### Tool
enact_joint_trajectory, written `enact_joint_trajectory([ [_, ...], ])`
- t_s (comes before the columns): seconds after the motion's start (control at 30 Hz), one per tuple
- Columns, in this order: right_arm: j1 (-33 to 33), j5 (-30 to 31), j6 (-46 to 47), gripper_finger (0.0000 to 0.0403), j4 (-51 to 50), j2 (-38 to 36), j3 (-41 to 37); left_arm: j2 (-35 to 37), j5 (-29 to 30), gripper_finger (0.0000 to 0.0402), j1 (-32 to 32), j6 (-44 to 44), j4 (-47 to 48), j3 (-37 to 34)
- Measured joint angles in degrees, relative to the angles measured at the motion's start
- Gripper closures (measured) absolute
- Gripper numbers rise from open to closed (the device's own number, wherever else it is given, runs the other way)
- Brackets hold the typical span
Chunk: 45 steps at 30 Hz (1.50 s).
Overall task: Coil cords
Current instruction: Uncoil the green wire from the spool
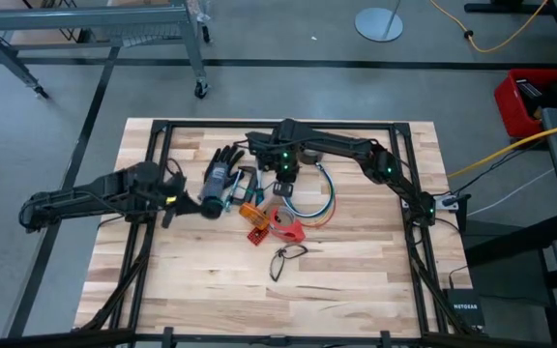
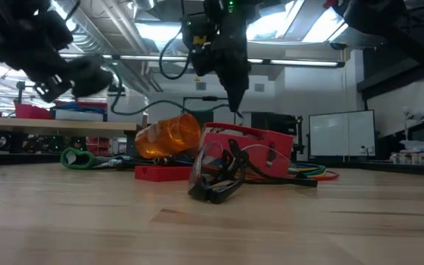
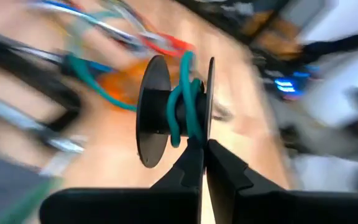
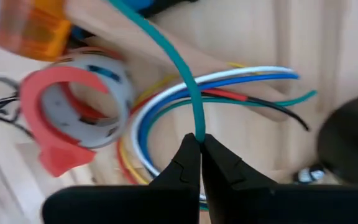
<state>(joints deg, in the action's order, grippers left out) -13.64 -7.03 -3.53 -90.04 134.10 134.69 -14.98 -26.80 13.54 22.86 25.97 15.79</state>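
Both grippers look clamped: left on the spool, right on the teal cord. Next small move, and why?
Probably have the left gripper turn the black spool another wrap while the right gripper feeds it slack. The teal cord already has a few turns on the spool's core, yet a long run still stretches off to the right gripper's shut fingers, above the loose cords on the table.

Motion blur smears the cords (image 3: 104,25) behind the spool (image 3: 166,109).

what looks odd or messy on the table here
The cords lie in a loose, uneven loop with ends splayed apart, not coiled. One teal cord is pulled out of the bundle, pinched by the right gripper. Safety glasses lie tipped.
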Motion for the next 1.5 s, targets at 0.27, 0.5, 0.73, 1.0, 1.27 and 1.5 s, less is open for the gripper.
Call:
enact_joint_trajectory([
  [0.27, -1.6, 5.0, 0.1, 0.04, 3.7, 0.0, 0.0, 0.0, -15.7, 0.0401, 0.0, 16.6, -0.4, 0.0],
  [0.5, -1.8, 4.8, 0.2, 0.04, 15.3, 0.0, 0.0, 0.0, -18.0, 0.0401, -0.1, 17.5, -17.1, 0.0],
  [0.73, -1.7, -2.0, 0.3, 0.04, 22.5, 0.0, 0.0, 0.0, -17.3, 0.0401, -0.1, 13.2, -46.3, 0.0],
  [1.0, -1.7, -8.1, 3.5, 0.04, 27.1, 0.0, 0.0, 0.0, -15.2, 0.0401, -0.1, 2.6, -59.1, 0.0],
  [1.27, -0.9, -12.5, 6.2, 0.0401, 26.9, 0.0, -0.8, -0.1, -11.5, 0.0401, -0.1, -4.1, -60.8, 0.0],
  [1.5, 1.8, -15.2, 6.3, 0.0401, 25.9, 0.0, -4.8, -0.1, -10.0, 0.0401, -0.1, -10.0, -67.2, 0.0],
])
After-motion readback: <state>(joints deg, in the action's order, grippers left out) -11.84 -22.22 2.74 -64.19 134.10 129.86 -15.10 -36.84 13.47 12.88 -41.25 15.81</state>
